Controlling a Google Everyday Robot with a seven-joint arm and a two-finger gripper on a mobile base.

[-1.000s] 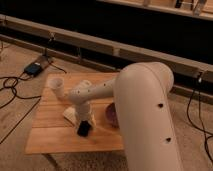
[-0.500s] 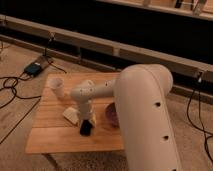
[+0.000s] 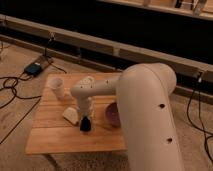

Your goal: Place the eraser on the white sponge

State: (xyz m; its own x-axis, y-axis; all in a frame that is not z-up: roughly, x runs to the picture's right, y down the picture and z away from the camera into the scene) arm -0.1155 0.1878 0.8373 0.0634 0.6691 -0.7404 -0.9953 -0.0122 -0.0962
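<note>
The hand [image 3: 85, 119], shut narrow on the eraser [image 3: 85, 125], stands on the tabletop [image 3: 52, 136] just beside the white sponge [image 3: 71, 115], on the sponge's purple bowl [image 3: 113, 114] side (eraser apparently end-up), so only a short sideways carry seems needed.

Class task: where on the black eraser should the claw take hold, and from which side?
Across its narrow sides, near the middle, from straight above: the eraser is a slim block low on the table, with the white sponge close beside it. The claw sits right over it, shut.
</note>
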